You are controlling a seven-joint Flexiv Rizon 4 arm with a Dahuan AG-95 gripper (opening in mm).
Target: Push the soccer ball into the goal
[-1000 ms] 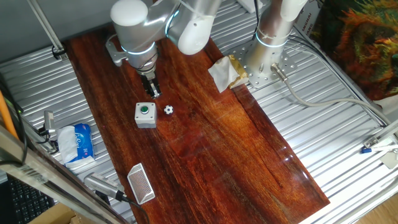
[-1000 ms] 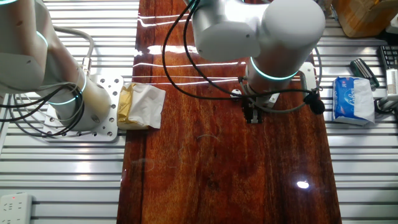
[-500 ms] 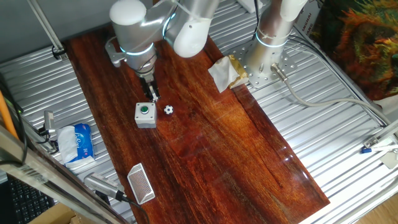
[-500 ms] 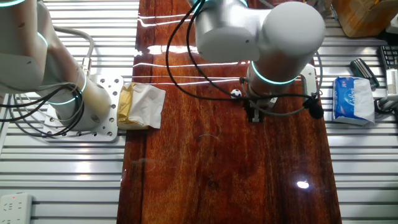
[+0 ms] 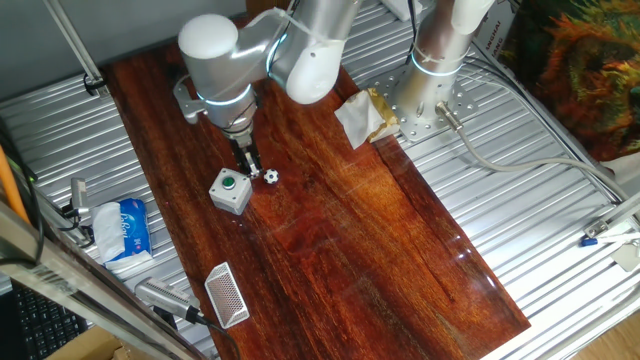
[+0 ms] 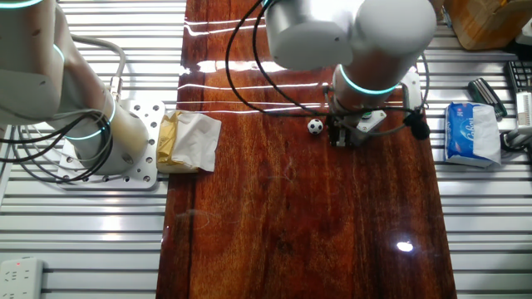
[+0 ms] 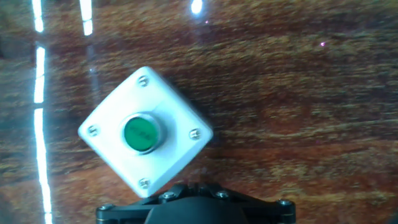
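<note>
The soccer ball (image 5: 271, 175) is a tiny black-and-white ball on the dark wooden table, also visible in the other fixed view (image 6: 315, 126). My gripper (image 5: 249, 167) is shut with nothing held. Its tips are low over the wood, just left of the ball and against the near corner of the grey button box (image 5: 231, 191). In the hand view the gripper (image 7: 191, 185) sits at the bottom edge, and the box (image 7: 146, 134) lies turned diagonally right in front of it. The goal (image 5: 226, 295), a small white netted frame, stands near the table's front left edge, well away from the ball.
A blue tissue pack (image 5: 127, 226) lies on the metal slats left of the table. A crumpled paper wrapper (image 5: 362, 116) rests at the table's right edge beside a second arm's base (image 5: 425, 100). Cables and a plug (image 5: 165, 297) lie near the goal.
The gripper has moved down and toward the ball's side of the button box. The box has been shoved toward the front left and turned diagonal. The ball has stayed put.
</note>
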